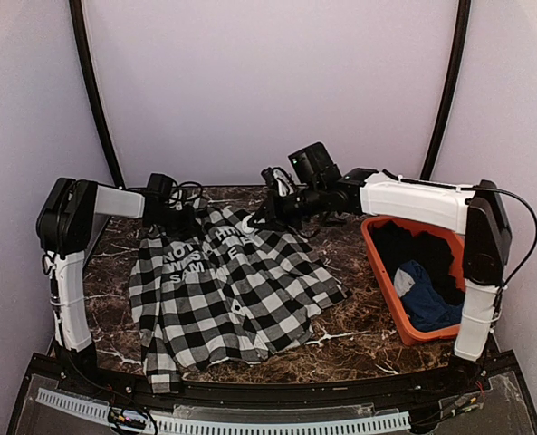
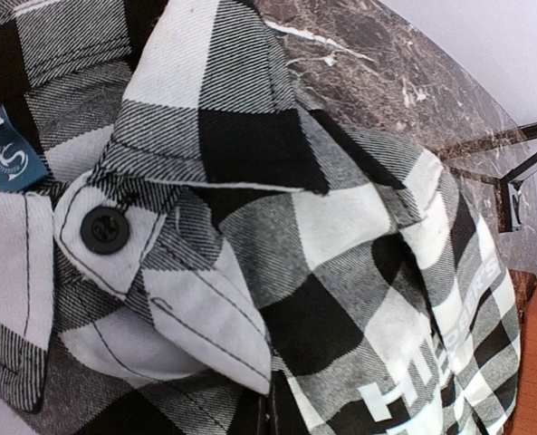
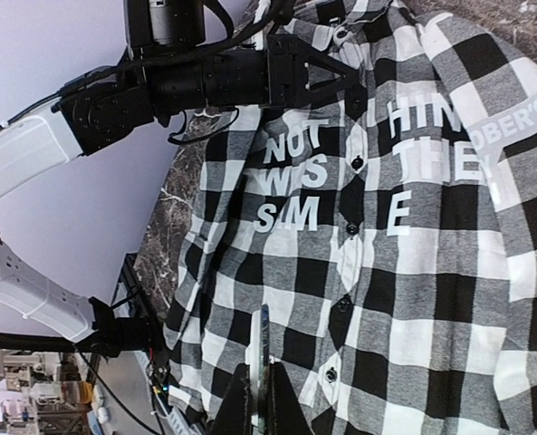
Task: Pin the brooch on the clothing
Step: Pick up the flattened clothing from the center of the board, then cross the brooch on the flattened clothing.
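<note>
Top external: black-and-white checked flannel shirt [image 1: 232, 281] lies spread on the marble desk [image 1: 359, 340]. The left end effector [image 1: 179, 217] and right end effector [image 1: 266, 215] are at its far edge.

Left wrist: collar, black button [image 2: 104, 229], blue neck label [image 2: 10, 152] marked "M". Left fingers are closed together.

Right wrist: white block lettering, broken by folds: "THE", "OBER'S". Right fingers lie near together; their grip cannot be told.
</note>
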